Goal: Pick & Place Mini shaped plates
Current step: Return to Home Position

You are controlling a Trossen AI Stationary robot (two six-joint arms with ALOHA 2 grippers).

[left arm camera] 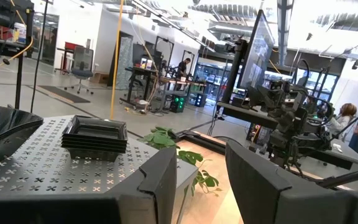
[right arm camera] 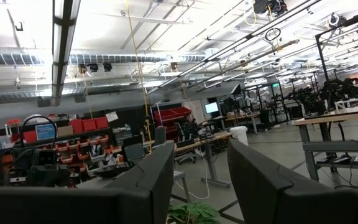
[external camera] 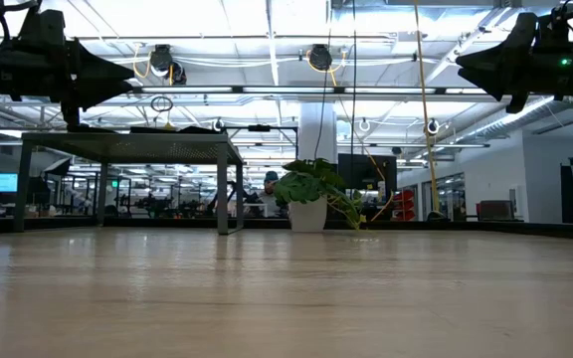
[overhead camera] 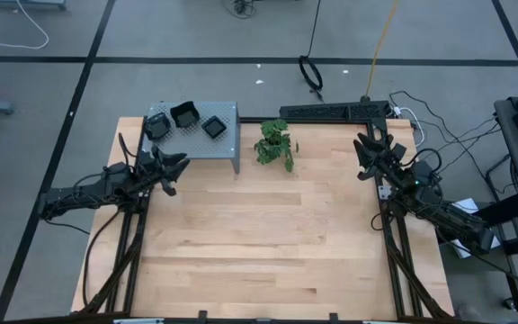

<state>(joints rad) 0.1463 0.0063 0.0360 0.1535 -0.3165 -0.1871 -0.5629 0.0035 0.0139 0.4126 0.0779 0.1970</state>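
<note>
Plates (overhead camera: 185,115) sit in three stacks on the grey shelf (overhead camera: 226,144) at the counter's (overhead camera: 268,243) back left corner, grouped by shape, we judge, so like nests in like. Our left pincer (overhead camera: 176,167) hangs just before the shelf, fingers spread and empty; the right pincer (overhead camera: 364,144), likewise spread, waits at the right edge beyond the plant (overhead camera: 275,144). We read no brand or writing anywhere.
</note>
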